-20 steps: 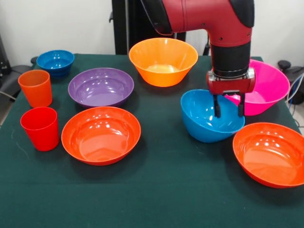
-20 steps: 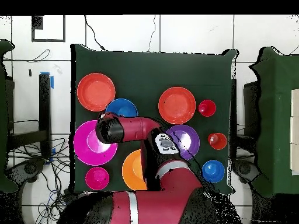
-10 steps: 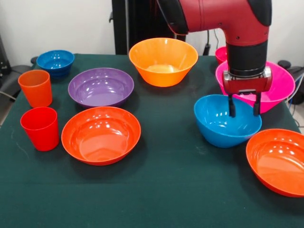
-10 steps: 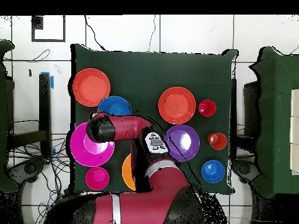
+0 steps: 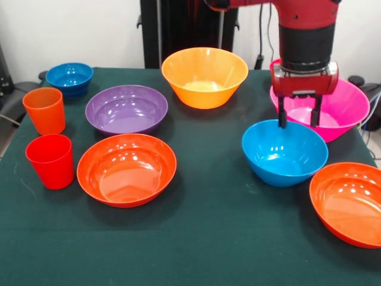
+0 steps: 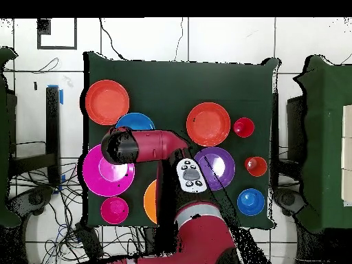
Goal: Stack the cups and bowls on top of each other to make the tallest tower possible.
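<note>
My gripper (image 5: pixel 298 121) hangs open just above the far rim of a blue bowl (image 5: pixel 284 152), holding nothing. That blue bowl (image 6: pixel 141 122) sits level on the cloth, close in front of the large pink bowl (image 5: pixel 342 107) that is the tower's outer shell. In the overhead view the arm covers the gripper, beside the pink bowl (image 6: pixel 103 175). The yellow-orange bowl (image 5: pixel 204 76), purple bowl (image 5: pixel 126 108), two red-orange bowls (image 5: pixel 127 168) (image 5: pixel 348 202), a small blue bowl (image 5: pixel 69 77), the orange cup (image 5: pixel 44 109) and the red cup (image 5: pixel 50 160) stand apart.
A small pink-red bowl (image 6: pixel 114 210) sits near the table edge by the robot's base, mostly hidden behind the arm in the front view. The right red-orange bowl lies close to the table's edge. Dark green cloth (image 5: pixel 226 238) covers the table.
The blue bowl slid to the right, tilted, and now rests level. The gripper has risen out of it. The right red-orange bowl shifted slightly right.
</note>
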You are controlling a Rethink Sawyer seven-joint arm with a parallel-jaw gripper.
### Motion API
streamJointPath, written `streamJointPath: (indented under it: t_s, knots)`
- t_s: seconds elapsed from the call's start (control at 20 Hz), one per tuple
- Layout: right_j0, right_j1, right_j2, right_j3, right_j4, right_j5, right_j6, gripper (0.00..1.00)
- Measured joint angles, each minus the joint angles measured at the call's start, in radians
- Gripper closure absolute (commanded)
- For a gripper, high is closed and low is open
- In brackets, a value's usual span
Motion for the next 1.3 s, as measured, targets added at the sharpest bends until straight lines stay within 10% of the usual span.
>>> streamJointPath:
  t_s: [1.3]
  knots:
    - [-0.004, -0.020, 0.003, -0.003, 0.000, -0.014, 0.000, 0.00]
